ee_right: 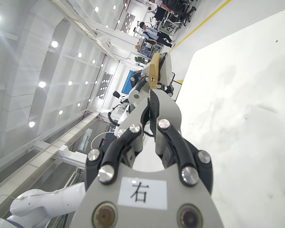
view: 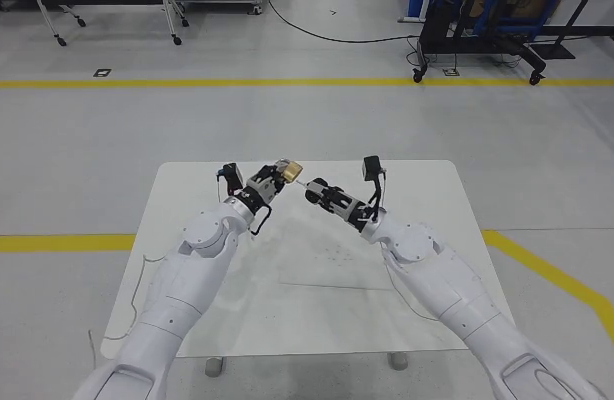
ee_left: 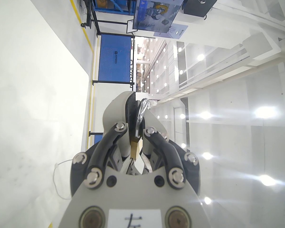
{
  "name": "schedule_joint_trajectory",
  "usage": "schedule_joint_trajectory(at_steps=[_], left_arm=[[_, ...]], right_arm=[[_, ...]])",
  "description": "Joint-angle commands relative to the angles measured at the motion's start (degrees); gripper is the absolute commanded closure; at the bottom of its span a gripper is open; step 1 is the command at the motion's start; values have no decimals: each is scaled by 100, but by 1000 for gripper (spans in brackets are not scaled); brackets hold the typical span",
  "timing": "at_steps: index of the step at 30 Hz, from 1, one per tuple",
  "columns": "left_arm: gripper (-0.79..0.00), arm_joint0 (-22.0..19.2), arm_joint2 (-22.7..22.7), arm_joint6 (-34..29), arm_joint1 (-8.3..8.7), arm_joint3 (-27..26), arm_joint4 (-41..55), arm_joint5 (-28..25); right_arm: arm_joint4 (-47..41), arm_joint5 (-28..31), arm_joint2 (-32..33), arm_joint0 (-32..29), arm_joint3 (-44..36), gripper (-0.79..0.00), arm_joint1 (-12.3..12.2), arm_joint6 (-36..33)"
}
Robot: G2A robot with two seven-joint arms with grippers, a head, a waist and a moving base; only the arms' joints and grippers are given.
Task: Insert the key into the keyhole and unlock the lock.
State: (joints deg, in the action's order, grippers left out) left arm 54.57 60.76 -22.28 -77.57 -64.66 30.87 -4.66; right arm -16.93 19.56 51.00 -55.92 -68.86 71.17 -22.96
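Top view, to begin. Holds the padlock (view: 290, 169) aloft in the left gripper (view: 277, 177), above the far middle of the table (view: 427, 200), jaws clamped on the shackle. Pinches the key (view: 303, 183) in the right gripper (view: 315, 190), jaws narrow around its head, blade aimed at the lock. Brings the two together between the arms, well off the surface.

From the right wrist view, looks straight along the closed right gripper (ee_right: 152, 100) to the padlock (ee_right: 154, 69), with the keyhole (ee_right: 153, 79) facing back just past the fingertips. Cannot tell whether already entered or merely touching the face. From the left wrist view, confirms the left gripper (ee_left: 139, 119) closed on the padlock (ee_left: 134, 149), with the shackle (ee_left: 142, 110) between the fingers.

Probably at the insertion step. Keep the left arm rigid. Advance the right along the blade's own axis, never across it. Match the blade's flat to the slot before pressing, correcting roll first. Push gently; on resistance, back off and re-aim rather than force, to avoid slipping the key in the pads or twisting the lock out of its grip. Seat fully before turning, then rotate about the key's axis alone, watching the shackle for release.
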Motion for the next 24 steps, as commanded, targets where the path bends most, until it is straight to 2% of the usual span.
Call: schedule_joint_trajectory(at_steps=[1,4,7,9,11,15,18,20,24], left_arm=[[0,84,-110,199,-31,-259,-92,24],[0,-89,-460,647,-173,-419,-83,222],[0,-453,-843,1084,-385,-171,128,246],[0,-346,-563,875,-319,162,146,-106],[0,-319,-464,966,-316,129,181,-130],[0,-471,-581,1724,-448,88,190,-145],[0,-658,-752,2100,-581,199,255,-177],[0,-765,-861,2242,-668,362,322,-217],[0,-716,-724,2077,-638,539,304,-394]], right_arm=[[4,-18,8,5,12,0,15,0],[21,-60,11,12,30,0,42,0],[35,-59,28,1,39,0,65,17],[59,-25,62,-31,21,0,71,45],[113,15,119,-86,-13,0,67,97],[536,-202,405,-253,47,0,4,621],[540,-145,744,-540,-70,0,-80,711],[554,-116,973,-746,-258,0,-144,663],[644,-191,1298,-1042,-658,0,-233,537]])
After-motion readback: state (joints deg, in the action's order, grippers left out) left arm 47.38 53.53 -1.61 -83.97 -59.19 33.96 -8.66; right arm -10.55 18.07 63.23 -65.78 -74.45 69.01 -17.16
